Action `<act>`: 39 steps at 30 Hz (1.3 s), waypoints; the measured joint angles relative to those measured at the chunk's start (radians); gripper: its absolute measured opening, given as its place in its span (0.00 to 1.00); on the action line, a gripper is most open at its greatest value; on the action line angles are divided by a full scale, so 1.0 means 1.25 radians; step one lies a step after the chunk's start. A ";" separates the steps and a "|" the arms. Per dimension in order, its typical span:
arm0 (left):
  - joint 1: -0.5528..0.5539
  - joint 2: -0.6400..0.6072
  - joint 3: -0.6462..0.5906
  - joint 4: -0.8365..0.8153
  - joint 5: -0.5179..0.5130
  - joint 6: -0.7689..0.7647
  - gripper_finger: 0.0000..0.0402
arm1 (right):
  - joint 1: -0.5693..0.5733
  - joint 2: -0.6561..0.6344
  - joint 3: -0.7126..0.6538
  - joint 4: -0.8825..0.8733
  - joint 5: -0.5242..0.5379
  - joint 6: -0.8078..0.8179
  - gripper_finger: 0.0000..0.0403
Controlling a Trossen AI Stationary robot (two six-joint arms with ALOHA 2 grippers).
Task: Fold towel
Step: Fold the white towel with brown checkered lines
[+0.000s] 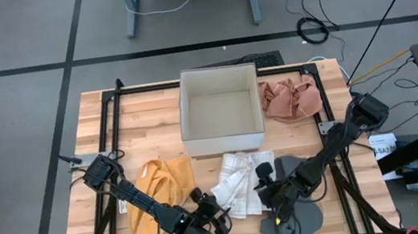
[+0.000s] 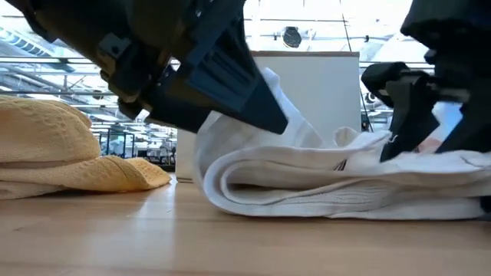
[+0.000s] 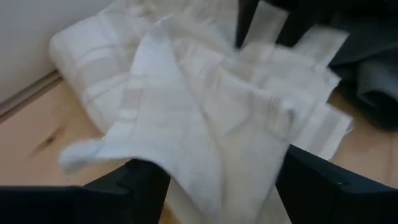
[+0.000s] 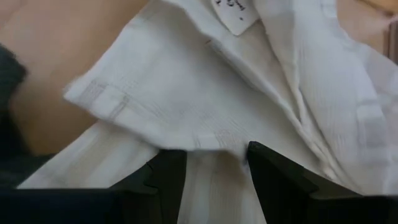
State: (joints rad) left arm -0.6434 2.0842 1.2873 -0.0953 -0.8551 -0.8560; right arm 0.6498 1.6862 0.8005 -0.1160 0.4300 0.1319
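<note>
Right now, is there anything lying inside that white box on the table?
No. In the high view the white box shows only its bare floor, while the white towel lies on the table just in front of it.
</note>
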 joint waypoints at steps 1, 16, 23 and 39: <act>0.001 0.000 0.000 0.012 0.004 0.013 0.66 | 0.005 0.016 0.000 0.019 0.016 -0.012 0.40; 0.042 0.003 0.000 0.083 0.134 0.122 0.66 | 0.047 0.054 0.000 0.153 0.176 -0.105 0.40; 0.049 0.003 0.000 0.124 0.158 0.170 0.66 | 0.032 0.054 0.000 0.213 0.133 -0.159 0.40; 0.063 0.004 0.000 0.129 0.260 0.191 0.66 | -0.007 0.119 0.000 0.313 0.095 -0.195 0.40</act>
State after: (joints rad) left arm -0.5650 2.0887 1.2877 0.0661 -0.5306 -0.6171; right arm 0.6411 1.8355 0.8009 0.2758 0.5489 -0.1116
